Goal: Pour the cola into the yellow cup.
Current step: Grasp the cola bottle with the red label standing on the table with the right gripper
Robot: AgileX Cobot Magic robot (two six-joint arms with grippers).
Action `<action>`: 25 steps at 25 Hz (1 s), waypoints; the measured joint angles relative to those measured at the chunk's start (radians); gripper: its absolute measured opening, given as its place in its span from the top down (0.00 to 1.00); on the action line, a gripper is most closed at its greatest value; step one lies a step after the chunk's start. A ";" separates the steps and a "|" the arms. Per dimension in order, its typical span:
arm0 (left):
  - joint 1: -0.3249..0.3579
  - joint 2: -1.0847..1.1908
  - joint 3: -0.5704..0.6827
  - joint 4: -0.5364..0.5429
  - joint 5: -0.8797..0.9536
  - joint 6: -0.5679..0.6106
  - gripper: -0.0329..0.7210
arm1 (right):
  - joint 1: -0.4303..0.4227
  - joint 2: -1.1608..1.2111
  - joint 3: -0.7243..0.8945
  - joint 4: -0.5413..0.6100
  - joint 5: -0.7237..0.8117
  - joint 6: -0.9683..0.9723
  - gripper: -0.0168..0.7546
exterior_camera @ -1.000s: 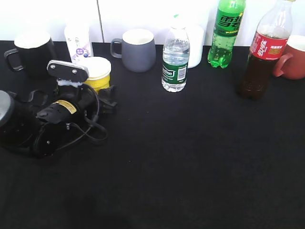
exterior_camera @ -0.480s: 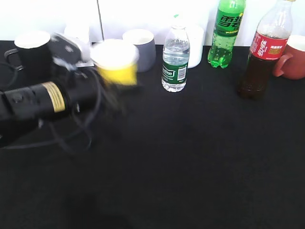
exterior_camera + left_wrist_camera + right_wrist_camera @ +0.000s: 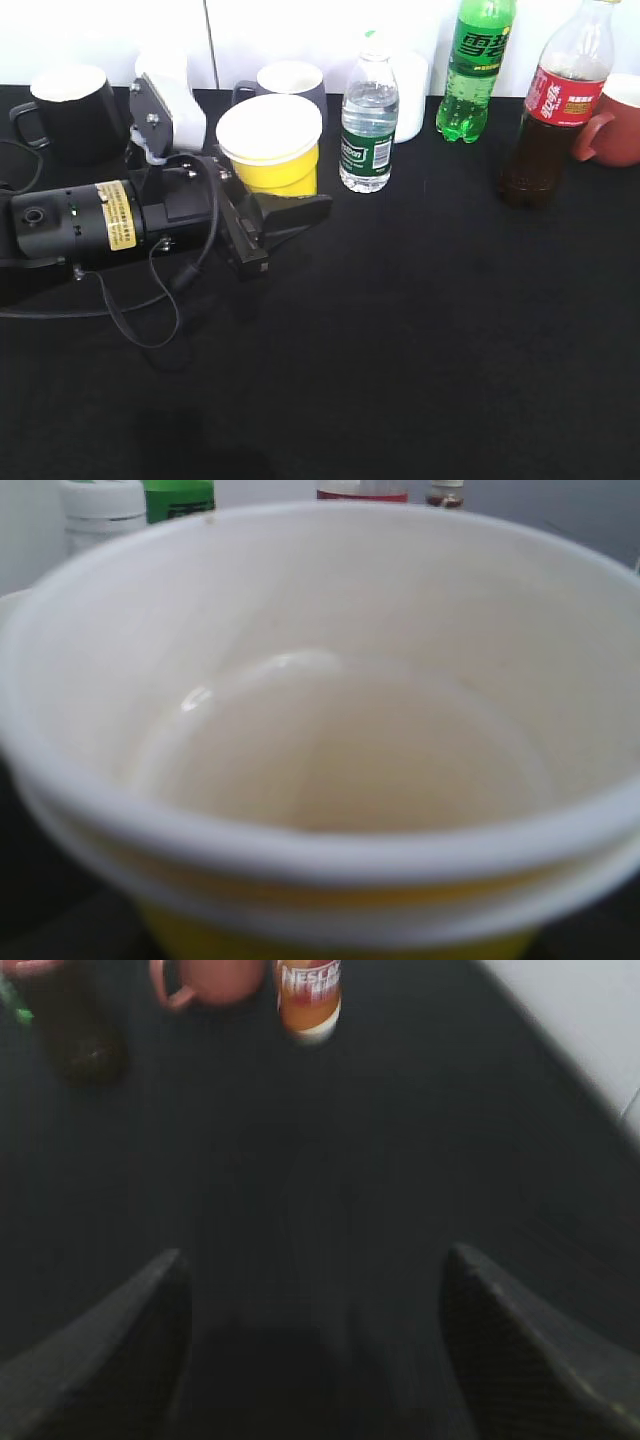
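The yellow cup (image 3: 270,160) is held off the black table by my left gripper (image 3: 285,210), which is shut on its lower body. It is upright and empty. Its white inside fills the left wrist view (image 3: 320,740) and hides the fingers there. The cola bottle (image 3: 548,110), with its red label, stands at the far right of the table. It shows as a dark shape at the top left of the right wrist view (image 3: 75,1030). My right gripper (image 3: 315,1350) is open and empty above bare table, short of the cola.
Along the back stand a black mug (image 3: 70,110), a white bottle (image 3: 165,75), a grey mug (image 3: 295,80), a water bottle (image 3: 368,125), a green soda bottle (image 3: 475,70) and a red mug (image 3: 615,125). A Nescafe bottle (image 3: 308,995) stands beside the red mug (image 3: 205,980).
My left gripper has lifted the yellow cup off the table and carried it right and toward the table's middle. The bottles and mugs have not moved.
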State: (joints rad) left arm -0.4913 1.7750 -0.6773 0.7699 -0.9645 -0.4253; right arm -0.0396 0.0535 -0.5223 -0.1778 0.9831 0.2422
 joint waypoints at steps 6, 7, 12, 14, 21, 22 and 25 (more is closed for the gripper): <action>0.000 0.000 0.000 0.001 -0.006 0.000 0.37 | 0.000 0.422 -0.006 -0.019 -0.797 -0.002 0.22; 0.000 0.000 0.000 0.001 -0.007 0.000 0.37 | 0.000 0.512 -0.006 -0.020 -0.889 -0.002 0.22; 0.000 0.000 0.000 0.002 -0.010 0.000 0.37 | 0.000 0.886 0.171 -0.096 -1.377 -0.003 0.22; 0.000 0.000 0.000 0.002 -0.010 0.000 0.37 | 0.000 1.051 0.206 -0.101 -1.518 0.003 0.22; 0.000 0.000 0.001 0.002 -0.010 0.000 0.37 | -0.001 1.540 0.203 -0.241 -1.960 0.117 0.22; 0.000 0.000 0.001 0.002 -0.010 0.000 0.37 | -0.001 1.588 0.190 -0.254 -1.985 0.098 0.20; 0.000 0.000 0.001 0.002 -0.010 0.000 0.37 | -0.001 1.618 0.111 -0.279 -1.985 0.053 0.12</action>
State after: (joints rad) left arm -0.4913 1.7750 -0.6766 0.7719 -0.9749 -0.4253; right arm -0.0409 1.6718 -0.4110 -0.4564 -1.0021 0.2953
